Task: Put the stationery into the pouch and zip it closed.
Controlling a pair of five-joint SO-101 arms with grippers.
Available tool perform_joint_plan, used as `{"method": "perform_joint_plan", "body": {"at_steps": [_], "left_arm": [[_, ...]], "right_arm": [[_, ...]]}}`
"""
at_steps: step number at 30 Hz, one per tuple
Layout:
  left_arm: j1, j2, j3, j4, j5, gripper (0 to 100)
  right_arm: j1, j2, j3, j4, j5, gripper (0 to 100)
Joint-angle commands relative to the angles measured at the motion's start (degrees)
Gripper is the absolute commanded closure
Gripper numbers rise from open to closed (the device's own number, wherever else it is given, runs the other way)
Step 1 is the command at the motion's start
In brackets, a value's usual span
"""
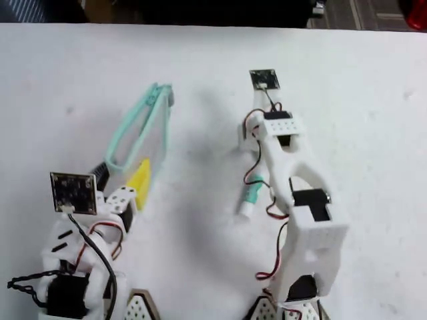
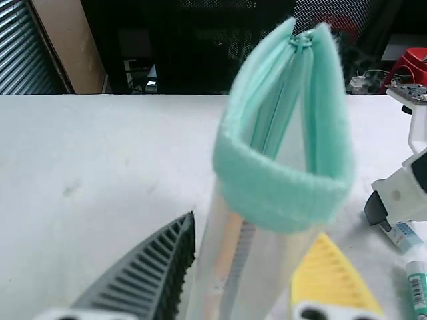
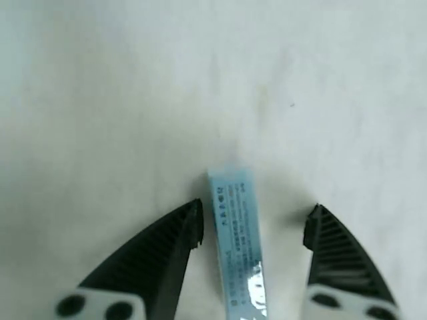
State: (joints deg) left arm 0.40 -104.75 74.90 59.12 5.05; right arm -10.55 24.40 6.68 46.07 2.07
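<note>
High cam hangs over the table (image 1: 373, 100), looking down from the near-edge side. Left wrist cam sits low, facing the far edge, right up against the pouch (image 2: 283, 180). Right wrist cam stares down at the tabletop, super close on a blue-labelled stick (image 3: 235, 240). High and left-wrist views both catch the pouch.

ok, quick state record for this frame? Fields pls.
pouch: standing on edge on the table, mouth open, not zipped
left gripper: shut on pouch's near end
right gripper: open, pointing down, one finger each side of tube
tube: blue label, lying on table, outside pouch, not gripped
table: white
task: tube not yet in pouch
</note>
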Motion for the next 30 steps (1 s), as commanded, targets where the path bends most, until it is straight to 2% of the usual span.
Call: {"method": "perform_joint_plan", "body": {"at_steps": [1, 3, 7, 10, 14, 30], "left_arm": [[0.4, 0.0, -0.5, -2.3, 0.3, 77], [0.4, 0.0, -0.5, -2.3, 0.3, 77], [0.4, 0.0, -0.5, -2.3, 0.3, 77], [0.4, 0.0, -0.5, -2.3, 0.3, 77], [0.4, 0.0, -0.5, -2.3, 0.3, 77], [0.1, 0.0, -0.5, -2.2, 0.5, 77]], "right_arm": [[1.1, -0.3, -3.3, 0.4, 0.8, 76.9], [1.2, -0.5, -3.4, 1.4, 0.8, 81.4], [1.2, -0.3, -3.5, 1.7, 0.8, 99.0], [1.2, -0.4, -3.4, 1.9, 0.8, 95.4], [1.3, -0.4, -3.3, 2.0, 0.8, 98.5], [1.3, -0.5, -3.3, 3.3, 0.8, 98.2]]}}
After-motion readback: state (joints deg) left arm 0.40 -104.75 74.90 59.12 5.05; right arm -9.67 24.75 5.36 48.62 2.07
